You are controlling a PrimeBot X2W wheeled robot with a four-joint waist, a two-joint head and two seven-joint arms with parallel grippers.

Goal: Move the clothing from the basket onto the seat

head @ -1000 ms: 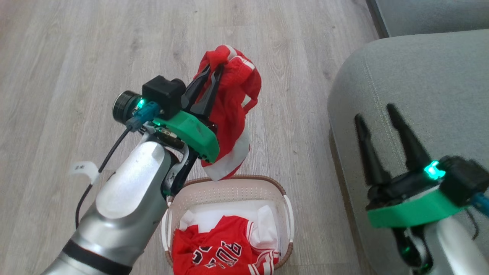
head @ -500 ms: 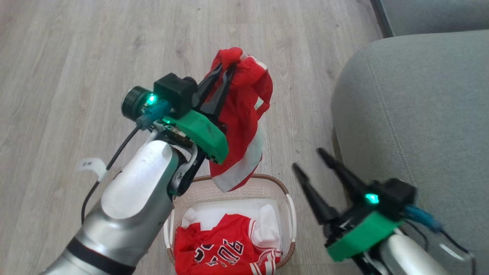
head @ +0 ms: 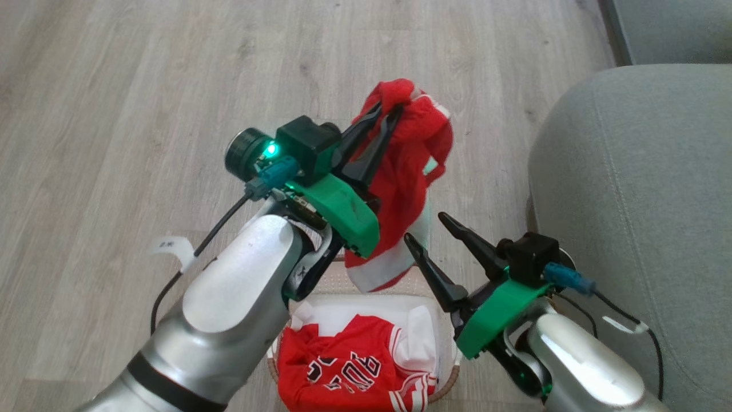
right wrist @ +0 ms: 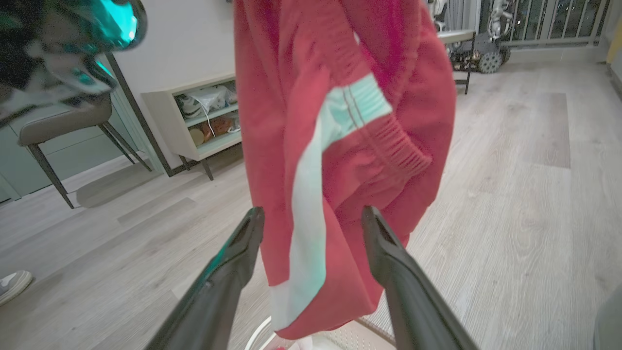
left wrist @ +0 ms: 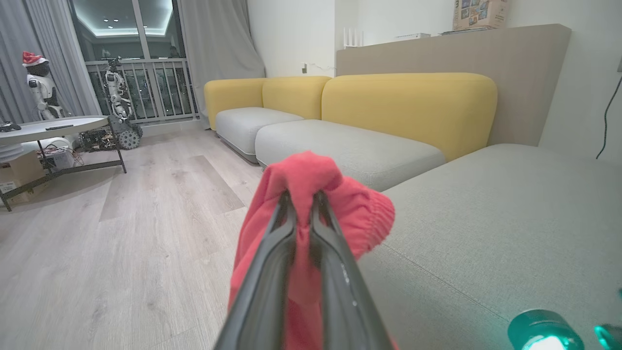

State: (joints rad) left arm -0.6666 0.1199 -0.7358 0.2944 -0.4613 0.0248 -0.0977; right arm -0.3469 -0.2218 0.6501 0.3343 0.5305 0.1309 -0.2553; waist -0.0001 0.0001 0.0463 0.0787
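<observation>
My left gripper is shut on the waistband of the red shorts, which hang from it above the basket; the wrist view shows red cloth pinched between the fingers. My right gripper is open, its tips close to the hanging shorts, whose white stripe lies between the spread fingers. The red jersey with black lettering lies in the cream basket at the bottom. The grey-green seat is on the right.
Pale wood floor spreads left and ahead. White cloth lies in the basket under the jersey. A yellow-backed sofa, a table and a shelf unit stand farther off. A shoe shows at the floor's left edge.
My right gripper has swung left from over the seat to beside the hanging shorts. The left gripper still holds the shorts; the camera has shifted, moving the scene rightward.
</observation>
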